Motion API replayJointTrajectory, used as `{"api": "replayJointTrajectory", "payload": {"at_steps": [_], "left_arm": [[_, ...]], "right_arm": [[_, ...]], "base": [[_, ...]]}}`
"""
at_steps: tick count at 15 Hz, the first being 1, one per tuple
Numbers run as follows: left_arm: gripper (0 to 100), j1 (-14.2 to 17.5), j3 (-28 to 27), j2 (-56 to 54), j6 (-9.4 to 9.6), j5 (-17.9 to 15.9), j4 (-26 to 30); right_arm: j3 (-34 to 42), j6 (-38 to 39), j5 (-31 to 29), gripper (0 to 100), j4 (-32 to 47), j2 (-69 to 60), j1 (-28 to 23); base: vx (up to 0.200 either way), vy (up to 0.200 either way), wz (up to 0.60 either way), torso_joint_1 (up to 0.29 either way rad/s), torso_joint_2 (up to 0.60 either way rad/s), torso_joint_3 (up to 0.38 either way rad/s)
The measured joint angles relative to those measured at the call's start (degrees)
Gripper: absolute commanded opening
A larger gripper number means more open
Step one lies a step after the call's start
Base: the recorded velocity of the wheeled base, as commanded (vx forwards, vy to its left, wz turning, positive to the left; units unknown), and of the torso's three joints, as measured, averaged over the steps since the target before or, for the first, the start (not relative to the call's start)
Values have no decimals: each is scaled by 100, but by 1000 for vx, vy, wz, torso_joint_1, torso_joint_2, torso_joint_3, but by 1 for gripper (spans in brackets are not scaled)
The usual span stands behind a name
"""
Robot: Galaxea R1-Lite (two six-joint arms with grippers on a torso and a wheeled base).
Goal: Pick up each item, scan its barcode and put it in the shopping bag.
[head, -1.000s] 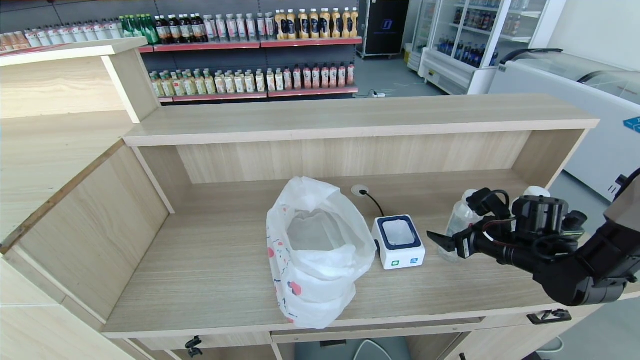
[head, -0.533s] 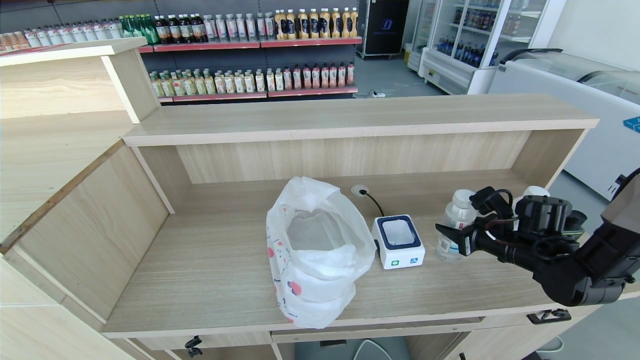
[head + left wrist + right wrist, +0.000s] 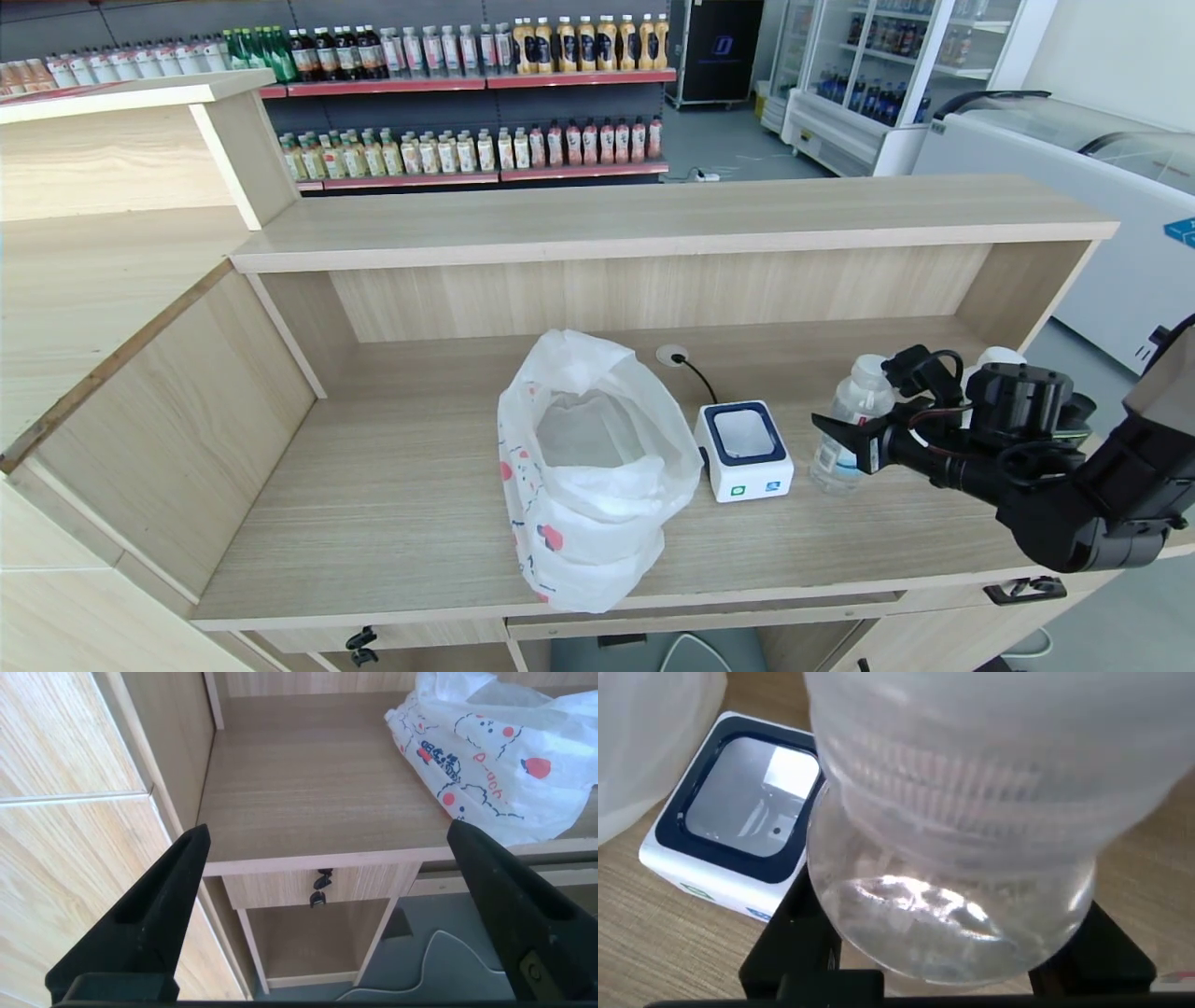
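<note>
Well to the left of the white box-shaped barcode scanner (image 3: 744, 450) with its dark-blue-framed window, out past the counter's front edge: left gripper (image 3: 327, 917), black jaws spread wide, nothing between them. Just beside the scanner on its left: white plastic shopping bag (image 3: 588, 467) printed with red and blue cartoon figures, mouth open upward, lettering on it too small to make out. On the scanner's front face, two small stickers, one green and one blue, print illegible. Behind the scanner, a black cable (image 3: 700, 378) running to a round grommet (image 3: 671, 355) in the pale wooden counter (image 3: 373, 504). Just right of the scanner and apart from it: clear plastic water bottle (image 3: 848, 425) with a white cap, upright, blue-banded label unreadable. Clamped on its body from both sides by the right gripper (image 3: 857, 403), jaws closed to the bottle's width. From the right wrist, the bottle's ridged cap and clear shoulder looming beside the scanner's corner; contact with the counter impossible to tell. Farther right of the scanner, the white cap of a second bottle (image 3: 1001, 357), body hidden behind the right arm.
</note>
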Motion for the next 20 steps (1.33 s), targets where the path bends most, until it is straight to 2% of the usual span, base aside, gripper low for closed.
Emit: {"api": "replayJointTrajectory", "payload": {"at_steps": [3,4,8,12,16,20], "left_arm": [[100,0,0,0,2,0,0],[100,0,0,0,2,2,0],[100,0,0,0,2,2,0],[100,0,0,0,2,0,0],[100,0,0,0,2,2,0],[100,2,0,0,2,2,0]], "right_arm": [[52,532,284,0,177,-280,-63],[38,780,378,0,511,-523,-67],[-430,1402,1213,0,2733,-1954,-100],[-1197,1608,2222,0,5266,-3550,13],[-2367,2109,2475,0,7011,-4639,532],[-2686,2353,2499,0,7342,-5160,973]], "base": [[0,0,0,0,0,0],[0,0,0,0,0,0],[0,0,0,0,0,0],[0,0,0,0,0,0],[0,0,0,0,0,0],[0,0,0,0,0,0]]}}
